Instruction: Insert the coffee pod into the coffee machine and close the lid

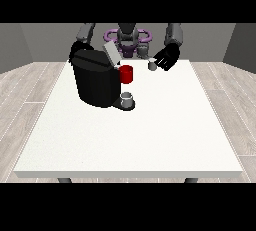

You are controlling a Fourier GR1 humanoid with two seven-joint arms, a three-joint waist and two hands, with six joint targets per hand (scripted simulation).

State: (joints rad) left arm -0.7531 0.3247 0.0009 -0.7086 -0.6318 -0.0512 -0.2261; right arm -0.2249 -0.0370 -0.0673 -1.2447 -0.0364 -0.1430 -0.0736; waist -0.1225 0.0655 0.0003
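the black hand at the view's right (pixel 167 57) seems curled round a small grey coffee pod (pixel 152 65), above the white table (pixel 150 135), right of the black coffee machine (pixel 95 82) with raised lid (pixel 111 53).

White table (pixel 150 140), grey walls (pixel 45 40), pale plank floor (pixel 25 105)

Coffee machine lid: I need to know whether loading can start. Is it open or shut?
Open. The grey lid stands tilted up above the black coffee machine.
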